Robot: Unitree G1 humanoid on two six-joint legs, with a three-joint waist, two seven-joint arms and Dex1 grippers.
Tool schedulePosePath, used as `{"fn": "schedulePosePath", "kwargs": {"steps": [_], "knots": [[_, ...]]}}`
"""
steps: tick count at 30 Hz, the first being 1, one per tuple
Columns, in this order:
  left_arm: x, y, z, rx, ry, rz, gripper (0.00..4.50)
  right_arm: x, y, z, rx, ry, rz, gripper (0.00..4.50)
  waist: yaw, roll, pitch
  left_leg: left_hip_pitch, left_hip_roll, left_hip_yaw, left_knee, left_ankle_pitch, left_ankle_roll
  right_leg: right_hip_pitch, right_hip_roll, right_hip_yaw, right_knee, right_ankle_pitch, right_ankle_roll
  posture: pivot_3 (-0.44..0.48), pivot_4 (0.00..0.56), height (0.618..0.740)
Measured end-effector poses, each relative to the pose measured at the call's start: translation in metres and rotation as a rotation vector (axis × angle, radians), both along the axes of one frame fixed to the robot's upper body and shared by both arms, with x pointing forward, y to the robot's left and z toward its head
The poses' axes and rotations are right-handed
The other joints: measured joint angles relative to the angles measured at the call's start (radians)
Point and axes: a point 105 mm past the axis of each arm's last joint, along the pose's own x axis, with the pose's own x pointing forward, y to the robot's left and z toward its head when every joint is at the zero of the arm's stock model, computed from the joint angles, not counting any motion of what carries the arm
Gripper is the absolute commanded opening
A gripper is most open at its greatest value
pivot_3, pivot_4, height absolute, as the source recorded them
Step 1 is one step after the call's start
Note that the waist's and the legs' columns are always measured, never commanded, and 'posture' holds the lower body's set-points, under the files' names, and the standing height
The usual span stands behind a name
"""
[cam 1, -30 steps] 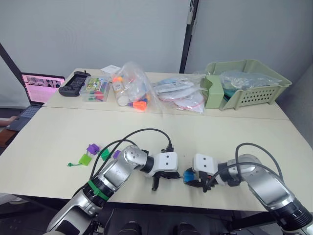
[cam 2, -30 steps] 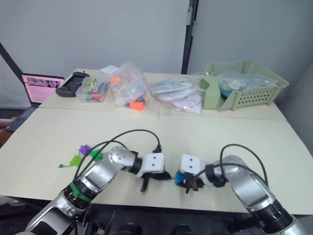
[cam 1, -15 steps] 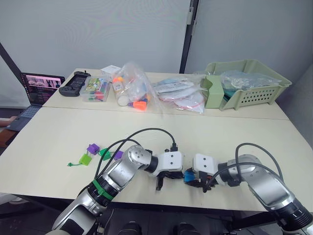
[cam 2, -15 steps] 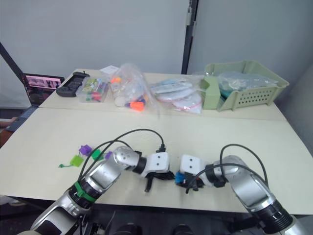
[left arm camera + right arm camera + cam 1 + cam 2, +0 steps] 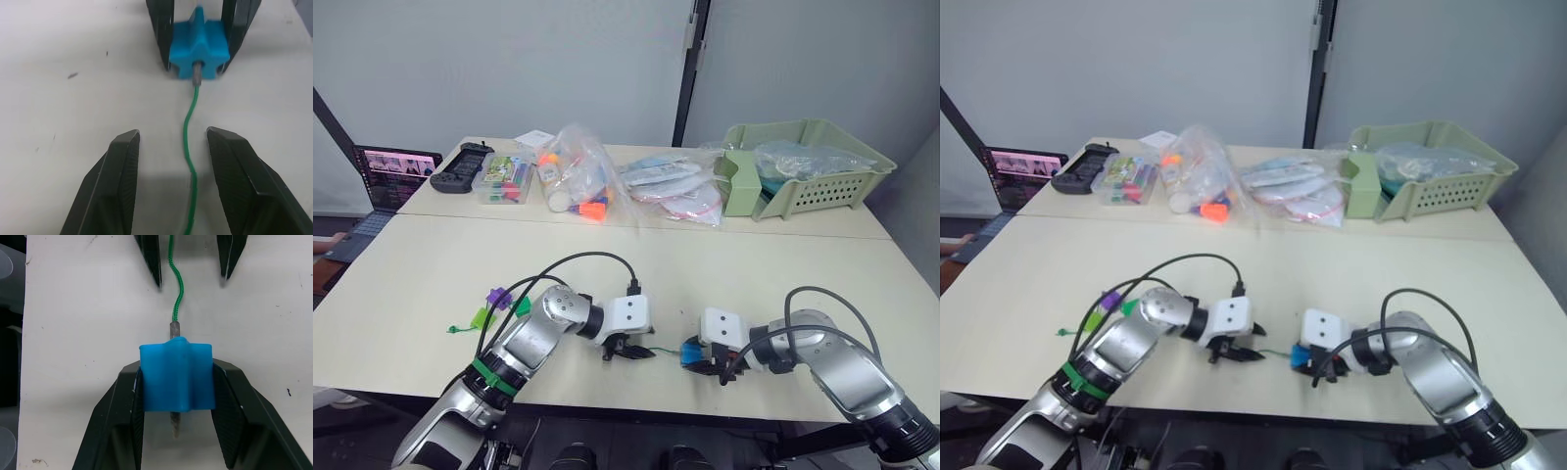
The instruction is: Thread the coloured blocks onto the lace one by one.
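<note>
The right pincer point(image 5: 177, 396) is clamped on the blue block point(image 5: 177, 376), its two fingers pressed against the block's sides, with the lace point(image 5: 190, 147) tip poking through the block's hole. The left pincer point(image 5: 172, 161) faces that block with its fingers spread apart, the lace lying loose between them on the desk point(image 5: 431, 264). Beyond the block, at the desk's far edge, a green basket point(image 5: 822, 191) holds clear plastic bags.

Left tool point(image 5: 172, 183) open, straddling lace point(image 5: 190, 147); right tool point(image 5: 198, 29) clamps blue block point(image 5: 199, 50), tip threaded.
</note>
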Motion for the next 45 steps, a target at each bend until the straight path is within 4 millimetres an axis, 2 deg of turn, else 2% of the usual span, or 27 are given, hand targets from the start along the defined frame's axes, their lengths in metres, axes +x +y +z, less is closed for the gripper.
{"fn": "schedulePosePath", "kwargs": {"steps": [3,4,9,10,15,22,30,31,32,34,37,40,43,45], "knots": [[-0.003,-0.004,-0.001,-0.002,0.001,-0.021,2.31,0.0,0.0,0.0,0.001,0.001,-0.002,1.36,0.0,0.0,0.0,0.0,0.0,0.0,0.0,0.0,0.0,0.0,0.0,0.0,0.0,0.0,0.0,0.0,0.15,0.74],[-0.003,-0.004,-0.001,0.0,0.003,-0.026,1.74,0.0,0.0,0.0,0.001,0.002,-0.003,1.36,0.0,0.0,0.0,0.0,0.0,0.0,0.0,0.0,0.0,0.0,0.0,0.0,0.0,0.0,0.0,0.0,0.15,0.74],[-0.006,-0.003,-0.004,0.005,0.013,-0.035,0.14,0.0,0.0,0.0,0.001,0.003,-0.005,1.36,0.0,0.0,0.0,0.0,0.0,0.0,0.0,0.0,0.0,0.0,0.0,0.0,0.0,0.0,0.0,0.0,0.15,0.74],[-0.006,-0.003,-0.004,0.006,0.013,-0.037,0.06,0.0,0.0,0.0,0.001,0.003,-0.005,1.36,0.0,0.0,0.0,0.0,0.0,0.0,0.0,0.0,0.0,0.0,0.0,0.0,0.0,0.0,0.0,0.0,0.15,0.74],[-0.007,-0.006,-0.004,-0.001,0.01,-0.04,0.06,0.0,0.0,0.0,0.001,0.003,-0.005,1.36,0.0,0.0,0.0,0.0,0.0,0.0,0.0,0.0,0.0,0.0,0.0,0.0,0.0,0.0,0.0,0.0,0.15,0.74],[-0.011,-0.028,0.003,-0.053,0.002,-0.066,0.06,0.0,0.0,0.0,0.0,0.002,-0.006,1.36,0.0,0.0,0.0,0.0,0.0,0.0,0.0,0.0,0.0,0.0,0.0,0.0,0.0,0.0,0.0,0.0,0.15,0.74],[-0.012,-0.029,0.002,-0.037,0.004,-0.068,0.06,0.0,0.0,0.0,-0.001,0.002,-0.006,1.36,0.0,0.0,0.0,0.0,0.0,0.0,0.0,0.0,0.0,0.0,0.0,0.0,0.0,0.0,0.0,0.0,0.15,0.74],[-0.012,-0.029,0.002,-0.036,0.01,-0.062,0.59,0.0,0.0,0.0,0.0,0.002,-0.008,1.36,0.0,0.0,0.0,0.0,0.0,0.0,0.0,0.0,0.0,0.0,0.0,0.0,0.0,0.0,0.0,0.0,0.15,0.74],[-0.011,-0.028,0.001,-0.034,0.016,-0.056,0.83,0.0,0.0,0.0,0.001,0.002,-0.009,1.36,0.0,0.0,0.0,0.0,0.0,0.0,0.0,0.0,0.0,0.0,0.0,0.0,0.0,0.0,0.0,0.0,0.15,0.74],[-0.011,-0.027,0.004,-0.037,0.029,-0.048,1.53,0.001,0.0,0.0,0.012,0.001,-0.025,2.49,0.0,0.0,0.0,0.0,0.0,0.0,0.0,0.0,0.0,0.0,0.0,0.0,0.0,0.0,0.0,0.0,0.15,0.74],[-0.014,-0.027,0.01,-0.039,0.032,-0.07,2.46,0.002,-0.003,0.001,0.028,-0.003,-0.064,3.4,0.0,0.0,0.0,0.0,0.0,0.0,0.0,0.0,0.0,0.0,0.0,0.0,0.0,0.0,0.0,0.0,0.15,0.74],[-0.018,-0.027,0.017,-0.045,0.017,-0.098,3.47,-0.007,-0.012,0.001,0.043,0.024,-0.088,4.46,0.005,0.0,0.0,-0.002,0.0,-0.001,0.0,0.0,0.0,0.0,-0.001,0.0,0.0,0.0,0.001,0.0,0.15,0.74],[-0.017,-0.022,0.019,-0.01,-0.007,-0.111,4.42,-0.018,-0.019,0.005,0.07,0.044,-0.103,4.5,0.003,0.0,0.0,-0.002,-0.001,-0.001,0.0,0.0,0.0,0.0,-0.001,0.0,0.0,-0.001,0.001,0.0,0.15,0.74],[-0.02,-0.023,0.018,0.011,-0.015,-0.132,4.42,-0.02,-0.021,0.012,0.079,0.025,-0.103,4.5,0.001,0.0,0.0,-0.001,-0.001,-0.001,0.0,0.0,0.0,0.0,-0.001,0.0,0.0,-0.001,0.001,0.0,0.15,0.74]]}}
